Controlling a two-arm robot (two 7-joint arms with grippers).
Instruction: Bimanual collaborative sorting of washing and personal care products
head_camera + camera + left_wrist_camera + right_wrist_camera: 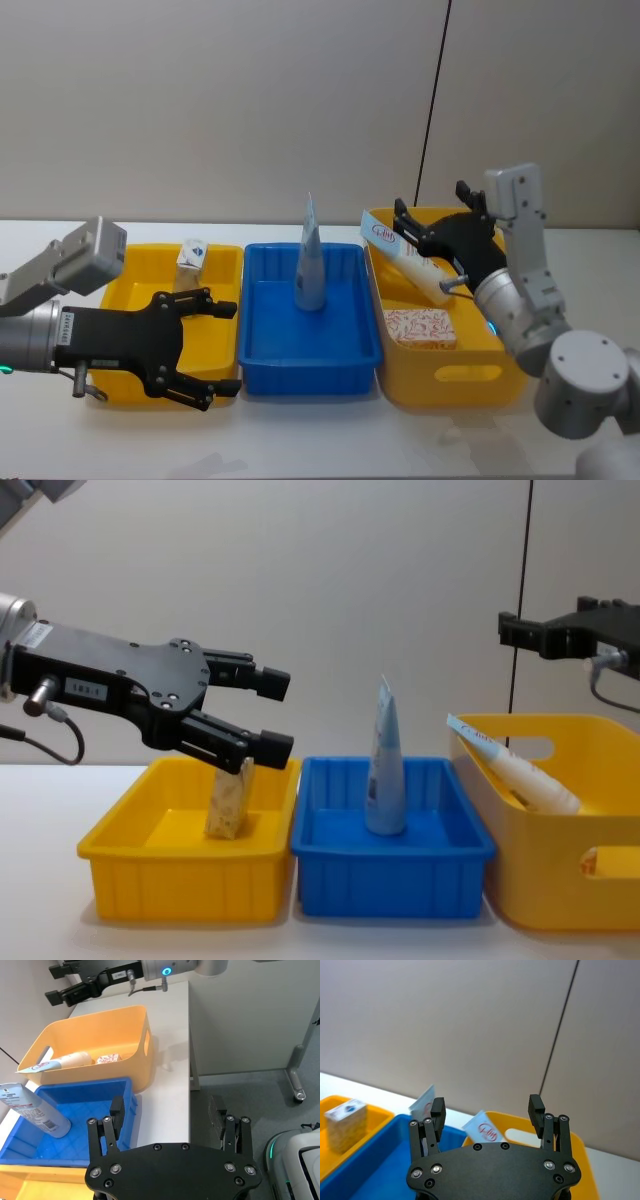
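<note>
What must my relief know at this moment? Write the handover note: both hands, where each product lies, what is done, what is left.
Left hand: open, empty, over the left yellow bin.
Right hand: open, empty, above the right yellow bin.
Small tan carton: left yellow bin.
Pale blue tube: upright in the blue bin.
Long white tube and red-patterned carton: right yellow bin.
Done: one carton and one tube are sorted.
Left: sort the tube and carton in the right yellow bin.

Pale blue tube (309, 262) stands upright (cap down); long white tube (415, 262) leans.

Left claw (208, 350) is stretched in level from the worktop's left edge, fingers spread wide and holding nothing. Right claw (432, 232) hangs higher toward the back right corner, also wide open and empty.
</note>
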